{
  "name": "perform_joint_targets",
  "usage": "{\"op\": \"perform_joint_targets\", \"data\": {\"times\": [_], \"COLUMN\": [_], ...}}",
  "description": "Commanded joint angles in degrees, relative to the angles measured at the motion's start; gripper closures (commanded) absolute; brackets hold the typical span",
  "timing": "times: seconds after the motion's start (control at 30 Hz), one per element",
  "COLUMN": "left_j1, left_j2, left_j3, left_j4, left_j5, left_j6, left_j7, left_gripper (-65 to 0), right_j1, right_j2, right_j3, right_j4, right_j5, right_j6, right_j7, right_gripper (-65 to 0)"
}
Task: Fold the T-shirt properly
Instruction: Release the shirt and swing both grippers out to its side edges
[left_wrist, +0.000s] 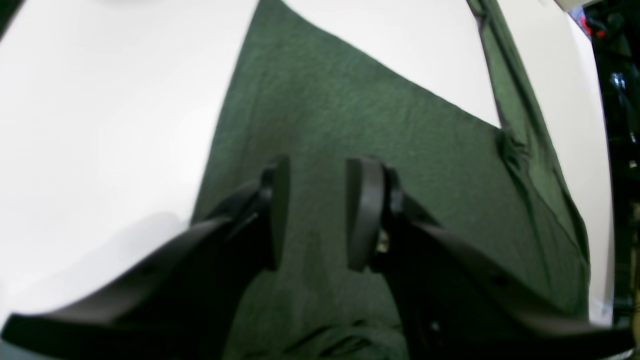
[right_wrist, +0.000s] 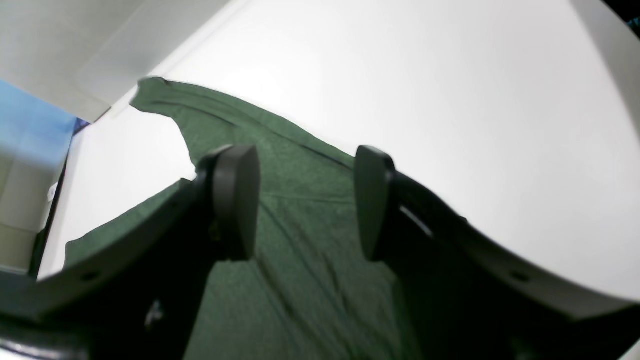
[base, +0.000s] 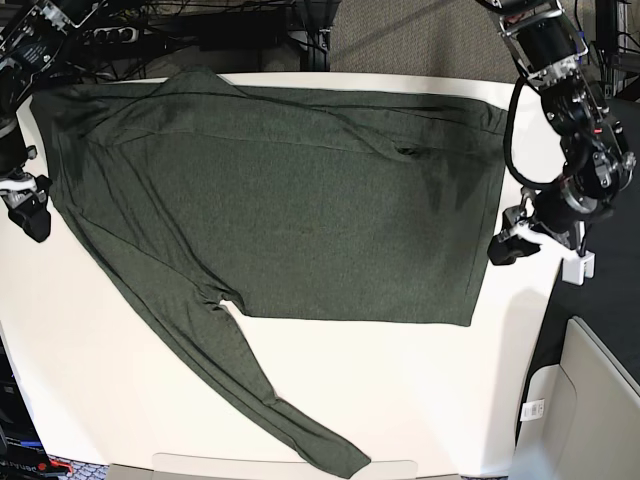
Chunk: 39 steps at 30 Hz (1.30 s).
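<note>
The base view shows the dark olive-green long-sleeved knit T-shirt (base: 290, 200) spread on the white desk (base: 420, 390); wrist views show the left hand (left_wrist: 318, 215) and right hand (right_wrist: 306, 202) released, empty.

White table (base: 420, 390), grey bin (base: 590, 400) at its right corner.

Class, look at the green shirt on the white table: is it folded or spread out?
Mostly spread out. The T-shirt lies flat across the table, one long sleeve stretched diagonally.
</note>
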Motion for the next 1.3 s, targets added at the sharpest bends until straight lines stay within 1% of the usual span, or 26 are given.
{"op": "perform_joint_targets", "data": {"times": [0.0,0.1,0.17,0.27,0.33,0.43,0.5,0.53,0.63,0.7,0.8,0.93,1.13,1.27], "left_j1": [-2.0,-4.7,-6.2,-9.1,-10.6,-12.9,-13.8,-14.3,-15.4,-16.5,-17.6,-17.6,-18.0,-18.2], "left_j2": [-1.1,-1.2,-1.2,-1.3,-1.9,-2.1,-2.4,-3.1,-3.9,-5.0,-5.6,-6.7,-9.7,-11.0], "left_j3": [0.5,1.6,1.7,2.4,2.5,4.6,6.4,7.4,11.3,13.2,16.4,20.7,28.2,31.5], "left_j4": [-0.6,-3.7,-6.1,-11.4,-14.0,-17.3,-19.4,-19.8,-22.1,-25.3,-29.2,-31.8,-36.2,-37.6], "left_j5": [-0.2,-0.1,-0.1,-0.1,-0.1,-0.1,-0.1,-0.1,-0.1,-0.1,-0.1,-0.1,-0.1,-0.1], "left_j6": [-0.2,-0.2,-0.2,-0.2,-0.2,-0.2,-0.2,-0.2,-0.2,-0.2,-0.2,-0.2,-0.2,-0.2], "left_j7": [-0.7,-0.7,-0.7,-0.8,-0.8,-1.9,-4.2,-5.4,-8.6,-10.5,-13.9,-18.7,-25.8,-30.0], "left_gripper": [-20.4,-20.4,-20.5,-20.6,-20.8,-24.1,-26.5,-26.8,-26.9,-26.9,-26.9,-26.9,-26.9,-26.9], "right_j1": [1.8,4.3,5.7,8.1,9.4,11.5,12.8,13.2,14.2,14.8,15.2,15.3,15.3,15.3], "right_j2": [1.6,1.8,2.7,3.2,4.0,4.5,4.6,4.7,5.0,5.0,5.3,5.4,5.8,5.8], "right_j3": [-0.2,-1.0,-1.2,-3.4,-4.2,-6.2,-7.0,-7.4,-8.3,-8.4,-8.8,-8.8,-8.8,-8.8], "right_j4": [0.1,-3.0,-4.4,-6.7,-7.8,-9.3,-10.2,-10.4,-10.7,-11.0,-11.0,-11.0,-11.0,-11.0], "right_j5": [1.3,1.1,-0.4,-2.3,-3.0,-4.4,-5.1,-5.3,-6.1,-6.8,-6.9,-6.9,-6.9,-6.8], "right_j6": [0.6,0.6,0.6,0.6,0.6,0.6,0.6,0.6,0.6,0.6,0.6,0.6,0.6,0.6], "right_j7": [1.3,1.3,1.3,1.3,1.3,1.3,1.3,1.3,1.4,1.4,1.4,1.4,1.4,1.2], "right_gripper": [-31.6,-31.6,-31.6,-31.6,-31.6,-31.6,-31.6,-31.6,-31.6,-31.6,-31.6,-31.6,-31.5,-31.5]}}
